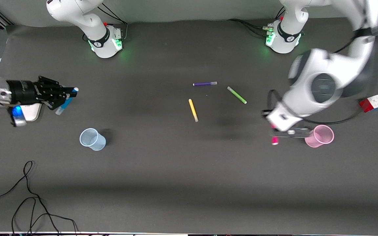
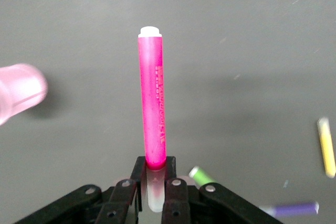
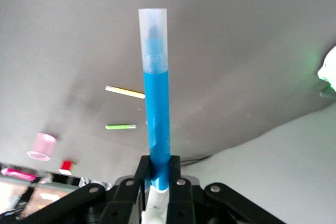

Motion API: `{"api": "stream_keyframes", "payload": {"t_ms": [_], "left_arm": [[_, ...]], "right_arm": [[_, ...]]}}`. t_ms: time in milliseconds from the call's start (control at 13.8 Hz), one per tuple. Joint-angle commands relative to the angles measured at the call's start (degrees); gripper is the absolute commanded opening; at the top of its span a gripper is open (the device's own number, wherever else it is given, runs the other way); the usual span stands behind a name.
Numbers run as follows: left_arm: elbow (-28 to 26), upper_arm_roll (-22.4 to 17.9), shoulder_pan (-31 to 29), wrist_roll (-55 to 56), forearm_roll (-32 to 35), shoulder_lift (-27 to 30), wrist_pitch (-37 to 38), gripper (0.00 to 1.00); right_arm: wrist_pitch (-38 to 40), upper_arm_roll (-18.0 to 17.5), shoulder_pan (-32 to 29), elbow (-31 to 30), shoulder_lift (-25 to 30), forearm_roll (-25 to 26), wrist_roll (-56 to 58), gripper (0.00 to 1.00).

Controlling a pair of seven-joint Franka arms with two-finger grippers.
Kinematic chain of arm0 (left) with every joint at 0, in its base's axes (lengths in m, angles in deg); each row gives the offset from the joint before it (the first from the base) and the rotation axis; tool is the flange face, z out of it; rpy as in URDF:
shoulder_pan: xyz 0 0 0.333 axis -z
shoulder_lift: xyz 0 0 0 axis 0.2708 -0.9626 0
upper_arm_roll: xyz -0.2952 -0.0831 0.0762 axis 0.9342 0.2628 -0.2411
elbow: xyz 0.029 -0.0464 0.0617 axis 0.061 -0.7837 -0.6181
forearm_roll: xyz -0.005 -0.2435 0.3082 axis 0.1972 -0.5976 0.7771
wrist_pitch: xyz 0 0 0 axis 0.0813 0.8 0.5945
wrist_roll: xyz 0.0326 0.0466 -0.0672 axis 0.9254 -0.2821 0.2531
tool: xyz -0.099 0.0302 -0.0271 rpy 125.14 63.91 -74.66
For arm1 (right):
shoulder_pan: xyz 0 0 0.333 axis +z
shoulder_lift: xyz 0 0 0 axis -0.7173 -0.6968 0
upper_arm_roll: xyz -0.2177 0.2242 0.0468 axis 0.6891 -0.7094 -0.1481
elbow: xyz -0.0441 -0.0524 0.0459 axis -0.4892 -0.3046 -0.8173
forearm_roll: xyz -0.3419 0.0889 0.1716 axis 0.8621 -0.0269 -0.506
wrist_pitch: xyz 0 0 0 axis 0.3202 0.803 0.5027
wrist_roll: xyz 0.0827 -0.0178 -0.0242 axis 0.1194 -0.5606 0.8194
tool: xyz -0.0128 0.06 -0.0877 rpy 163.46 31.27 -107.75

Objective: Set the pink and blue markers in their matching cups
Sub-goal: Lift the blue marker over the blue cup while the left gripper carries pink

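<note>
Front view: matte dark grey desk (image 1: 189, 183). Right pincer (image 1: 65, 97) up in the air at the right arm's end of the desk, clamped on the slim blue marker (image 1: 63, 107). Translucent pale blue cup (image 1: 92, 139), tapered, standing upright, nearer to the camera. Left pincer (image 1: 282, 135) up in the air, near the light pink cup (image 1: 320, 136), also upright, with the pink marker (image 1: 275, 140) in its grip. Purple marker (image 1: 204, 84), green marker (image 1: 237, 95) and yellow marker (image 1: 193, 110) flat near the middle; red and white cube (image 1: 372, 103) toward the left arm's end. Left wrist view: black fingers (image 2: 130, 187) closed tightly on the marker's pale cap, glossy magenta barrel (image 2: 152, 103) standing out straight. Right wrist view: fingers (image 3: 181, 174) pressed on the smooth blue barrel (image 3: 156, 114), frosted pale end outward.
</note>
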Motion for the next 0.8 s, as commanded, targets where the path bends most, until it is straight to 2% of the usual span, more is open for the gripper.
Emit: {"api": "stream_keyframes", "payload": {"t_ms": [0, 145, 290, 580, 725], "left_arm": [[6.04, 0.32, -8.46, -9.46, -1.97, -0.28, 11.47, 0.0], [7.11, 0.23, -13.74, -15.43, -1.18, -0.28, 15.53, 0.0], [7.03, 0.23, -17.09, -18.27, 0.75, -0.72, 16.42, 0.0], [7.38, 0.23, -19.92, -20.47, 4.62, -2.74, 19.05, 0.0], [10.0, 0.23, -20.01, -20.39, 6.38, -5.54, 21.16, 0.0]], "right_arm": [[0.53, 0.26, -1.13, -2.5, -4.39, -2.19, 11.54, 0.0], [0.62, 0.26, -1.4, -2.77, -8.25, -2.27, 16.31, 0.0], [0.62, 0.17, -3.59, -2.68, -10.9, -5.42, 16.76, 0.0], [0.53, 0.17, -4.48, -2.33, -14.68, -6.93, 21.33, 0.0], [0.45, 0.17, -4.48, -2.24, -16.88, -7.81, 23.86, 0.0]]}}
